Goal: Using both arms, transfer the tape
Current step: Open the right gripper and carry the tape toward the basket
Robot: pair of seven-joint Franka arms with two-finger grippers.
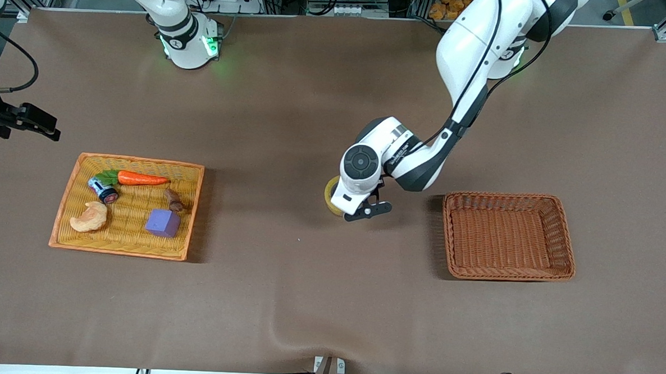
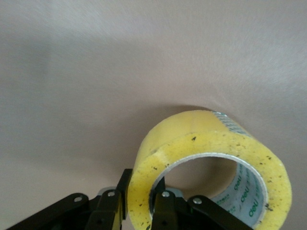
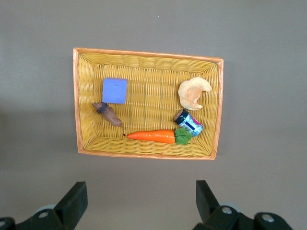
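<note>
Nearest the camera, brown wicker basket sits empty beside the left gripper, clamped on the tape roll's wall at table centre, presumably for delivery there, while right gripper waits, fingers apart, above the yellow tray.

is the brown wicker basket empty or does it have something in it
Empty: the brown basket shows only bare weave inside.
</note>
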